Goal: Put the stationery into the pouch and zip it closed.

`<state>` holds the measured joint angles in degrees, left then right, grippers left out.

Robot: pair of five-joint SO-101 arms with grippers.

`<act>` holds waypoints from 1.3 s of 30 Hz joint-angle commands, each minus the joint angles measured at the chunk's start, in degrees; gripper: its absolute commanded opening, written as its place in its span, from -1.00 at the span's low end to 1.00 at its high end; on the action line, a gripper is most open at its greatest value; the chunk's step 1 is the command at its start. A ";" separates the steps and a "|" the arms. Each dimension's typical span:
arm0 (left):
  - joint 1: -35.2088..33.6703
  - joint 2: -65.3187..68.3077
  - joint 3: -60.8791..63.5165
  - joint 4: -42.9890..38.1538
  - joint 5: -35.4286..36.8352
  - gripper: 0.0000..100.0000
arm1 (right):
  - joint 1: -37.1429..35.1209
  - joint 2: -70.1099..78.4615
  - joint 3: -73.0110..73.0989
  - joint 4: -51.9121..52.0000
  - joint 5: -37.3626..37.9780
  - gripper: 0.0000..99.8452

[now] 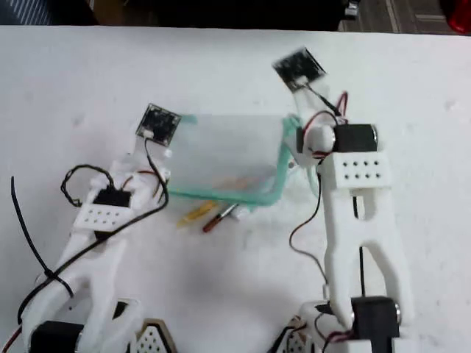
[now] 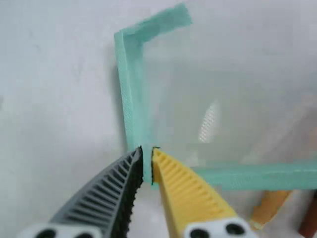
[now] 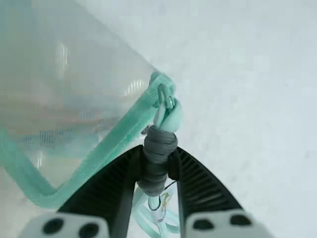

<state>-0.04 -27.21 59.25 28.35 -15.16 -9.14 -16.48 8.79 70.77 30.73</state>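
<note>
The left gripper point(image 2: 147, 157) sits low, pinching the green corner edge of the pouch point(image 1: 228, 151). The right gripper point(image 3: 158, 154) clamps the zipper pull point(image 3: 160, 143).

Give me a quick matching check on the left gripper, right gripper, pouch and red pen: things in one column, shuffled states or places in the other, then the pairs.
Things
1. left gripper
2. right gripper
3. pouch
4. red pen

States or places
A. shut on the zipper pull
B. lying on the table, by the pouch's edge nearest the arm bases
C. clear, with green trim
D. shut on the pouch's corner trim

Pairs: 1-D, 2-A, 3-C, 4-B.
</note>
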 commanded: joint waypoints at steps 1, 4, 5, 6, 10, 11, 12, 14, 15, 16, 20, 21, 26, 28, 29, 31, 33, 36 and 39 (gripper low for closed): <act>-0.22 -3.82 -3.16 6.15 5.71 -0.74 | -5.58 -4.79 -9.23 1.45 -0.35 -0.97; -0.48 -10.86 -5.63 13.54 7.56 -0.70 | -10.95 -5.58 -16.35 3.56 -0.35 -0.97; -0.48 -13.85 -6.24 15.91 7.56 -0.69 | -12.35 -5.58 -18.46 4.00 -0.35 -0.97; -0.57 -16.92 -6.77 18.37 7.47 -0.67 | -13.67 -5.58 -20.22 4.44 -0.35 -0.97; 0.48 -31.08 -7.03 26.64 7.47 -0.58 | -18.86 -5.58 -25.93 6.99 -0.35 -0.97; 1.10 -34.68 -7.03 28.13 7.38 -0.56 | -20.26 -5.58 -27.16 7.78 -0.35 -0.97; 1.45 -38.29 -7.03 29.19 7.38 -0.55 | -21.85 -5.58 -28.48 8.66 -0.35 -0.97; 1.71 -44.79 -7.03 30.77 7.38 -0.53 | -25.63 -5.67 -31.21 10.51 -0.35 -0.97; 2.59 -47.87 -7.03 31.82 7.38 -0.52 | -27.65 -5.67 -32.70 11.56 -0.35 -0.97; 3.91 -50.77 -6.95 33.49 7.38 -0.52 | -29.49 -5.67 -34.37 12.70 -0.35 -0.97; 10.33 -60.97 -6.68 40.44 7.21 -0.52 | -35.03 -5.49 -39.82 13.93 -5.27 -0.97; 10.59 -62.81 -6.59 40.97 6.42 -0.52 | -35.74 -5.41 -40.62 13.67 -7.21 -0.97; 10.86 -65.98 -7.56 41.41 2.29 -0.52 | -36.44 -2.59 -42.02 13.23 -10.29 -0.97; 10.95 -65.98 -7.91 41.14 2.46 -0.52 | -36.62 -2.15 -42.11 13.93 -10.46 -0.97; 10.95 -65.98 -8.00 41.05 2.46 -0.52 | -37.41 -2.15 -42.11 14.73 -10.46 -0.97; 10.42 -65.98 -8.09 40.70 2.46 -0.52 | -39.60 -2.15 -42.11 17.71 -10.20 -0.97; 8.75 -66.15 -8.09 40.62 2.55 -0.52 | -41.45 -2.15 -42.11 21.49 -10.11 -0.97; 4.79 -66.24 -10.46 42.02 2.29 -0.52 | -42.24 -2.15 -42.11 25.54 -10.11 -0.97; 1.80 -66.24 -16.44 47.21 0.35 -0.47 | -42.24 -2.15 -41.67 27.56 -10.11 -0.97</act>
<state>5.67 -92.97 51.34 70.55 -12.26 -50.99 -18.42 -31.21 96.18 20.88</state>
